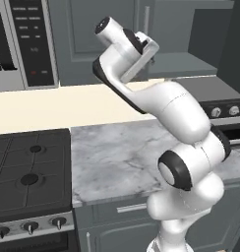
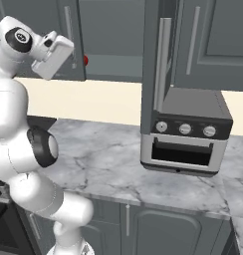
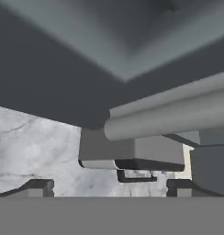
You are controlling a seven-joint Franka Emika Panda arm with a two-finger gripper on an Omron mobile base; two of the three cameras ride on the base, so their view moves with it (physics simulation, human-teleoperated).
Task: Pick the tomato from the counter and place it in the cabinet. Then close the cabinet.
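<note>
Tomato [image 2: 86, 60] sat on cabinet [image 2: 118, 35] shelf, just beyond pincer [image 3: 109, 186] raised at open cabinet; pincer fingers stood apart, nothing between them, door handle [image 3: 178, 117] right ahead, counter [image 1: 122, 152] well below

1. The desk [image 2: 108, 164] lies bare across the middle of the right base view, free for passage.
2. A toaster oven [image 2: 185, 134] blocks the right centre there.
3. An open cabinet door [image 2: 156, 60] juts forward above the toaster oven.
4. The cabinet [image 2: 111, 30] opening at upper centre holds the tomato [image 2: 85, 60] on its shelf.
5. In the hand view, the bar handle [image 3: 169, 117] crosses close above the gripper [image 3: 109, 186].
</note>
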